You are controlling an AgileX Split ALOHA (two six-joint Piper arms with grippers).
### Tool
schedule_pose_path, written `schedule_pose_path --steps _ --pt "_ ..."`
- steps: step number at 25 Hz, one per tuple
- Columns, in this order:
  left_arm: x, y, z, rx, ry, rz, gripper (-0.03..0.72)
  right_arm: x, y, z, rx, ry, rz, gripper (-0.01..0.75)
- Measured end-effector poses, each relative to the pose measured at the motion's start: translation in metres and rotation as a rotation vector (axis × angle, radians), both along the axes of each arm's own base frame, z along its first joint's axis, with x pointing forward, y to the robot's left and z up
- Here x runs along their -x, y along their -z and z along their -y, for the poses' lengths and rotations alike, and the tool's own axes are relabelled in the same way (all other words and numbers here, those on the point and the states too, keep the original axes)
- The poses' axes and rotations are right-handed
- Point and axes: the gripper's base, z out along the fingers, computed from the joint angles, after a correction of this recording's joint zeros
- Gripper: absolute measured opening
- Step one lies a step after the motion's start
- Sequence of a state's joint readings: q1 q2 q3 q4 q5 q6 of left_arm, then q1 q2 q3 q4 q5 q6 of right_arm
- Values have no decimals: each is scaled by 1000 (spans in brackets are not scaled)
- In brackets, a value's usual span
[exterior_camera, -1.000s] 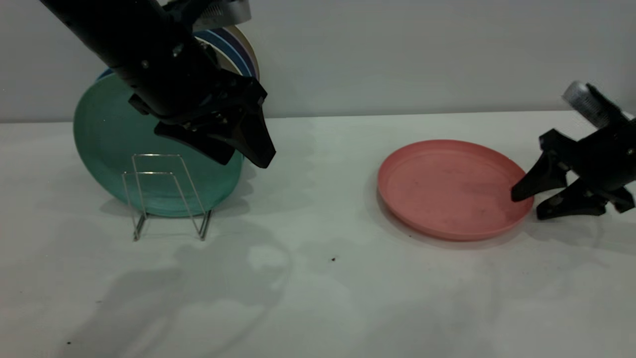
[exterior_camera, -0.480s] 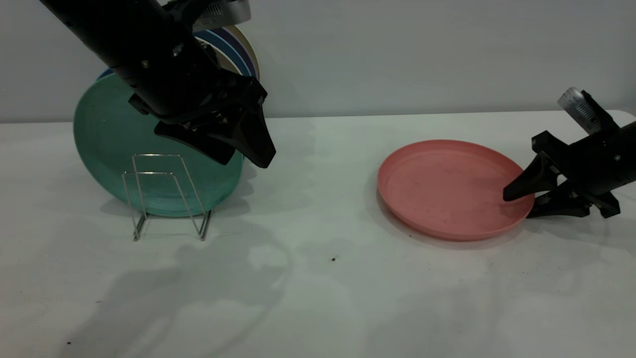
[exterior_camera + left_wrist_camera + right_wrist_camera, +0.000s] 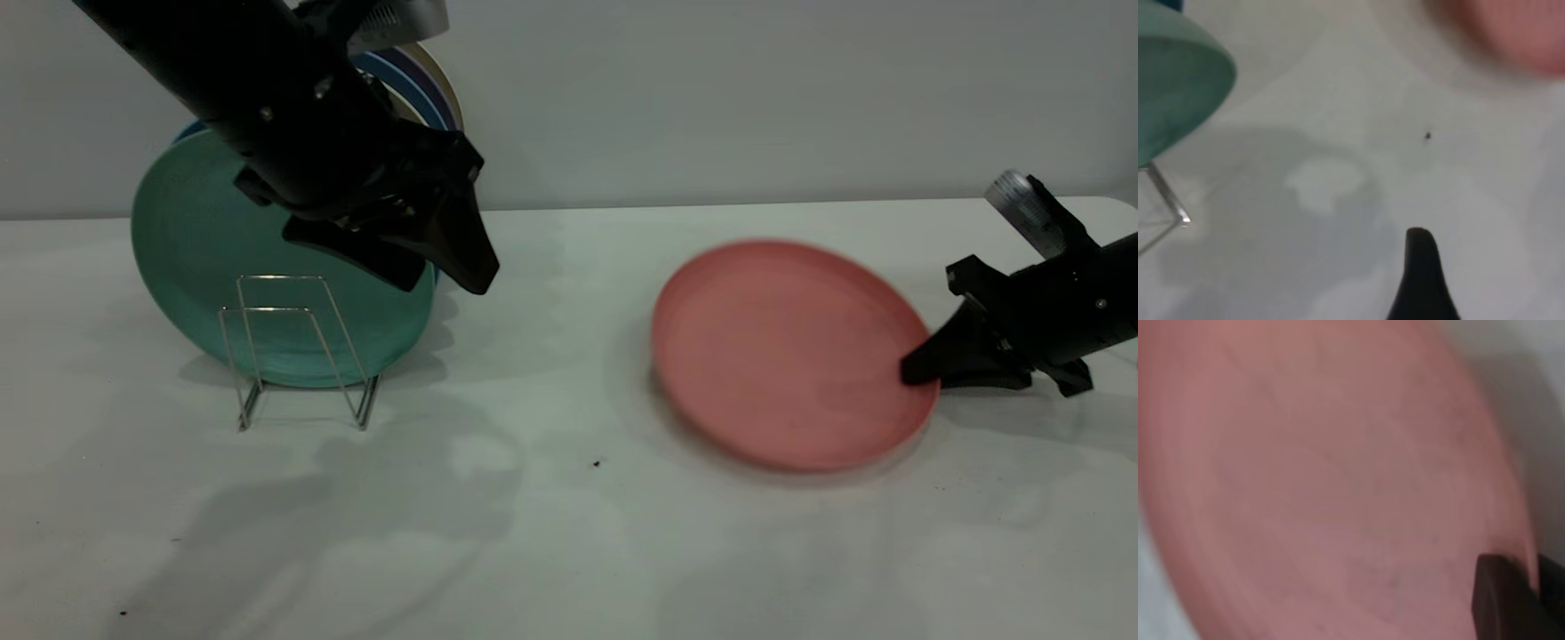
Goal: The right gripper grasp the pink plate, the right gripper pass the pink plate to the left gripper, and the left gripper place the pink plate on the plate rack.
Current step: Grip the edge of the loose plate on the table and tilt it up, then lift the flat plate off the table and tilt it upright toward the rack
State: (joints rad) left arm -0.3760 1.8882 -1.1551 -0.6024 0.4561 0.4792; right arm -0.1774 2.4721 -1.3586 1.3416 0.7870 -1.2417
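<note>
Pink plate (image 3: 787,351), teal-green plate (image 3: 204,258)

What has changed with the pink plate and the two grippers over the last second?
The right gripper has closed on the near-right rim of the pink plate and started tilting it up off the table, its far edge rising. The left gripper has barely shifted, hanging above the plate rack; the teal plate stays racked.
</note>
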Motion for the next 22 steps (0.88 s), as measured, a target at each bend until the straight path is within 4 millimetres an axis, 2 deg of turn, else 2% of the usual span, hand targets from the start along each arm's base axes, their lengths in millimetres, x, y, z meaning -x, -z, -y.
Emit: schedule_pose_path --steps 4,10,14,18,20,22 --pt "-6 4 5 43 -33 -16 567 3 -9 -12 -76 -139 73 17" --pt "-20 11 14 102 -66 -18 567 5 -23 -43 -111 -256 105 17" --pt "-22 23 21 113 -73 -35 567 6 -32 -65 -121 -330 126 17" --pt "-21 38 30 108 -78 -47 560 7 -41 -78 -120 -367 150 17" --pt "-21 41 35 116 -96 -37 523 7 -44 -81 -117 -381 157 17" --pt "-23 41 39 126 -113 -22 448 7 -45 -82 -117 -385 158 17"
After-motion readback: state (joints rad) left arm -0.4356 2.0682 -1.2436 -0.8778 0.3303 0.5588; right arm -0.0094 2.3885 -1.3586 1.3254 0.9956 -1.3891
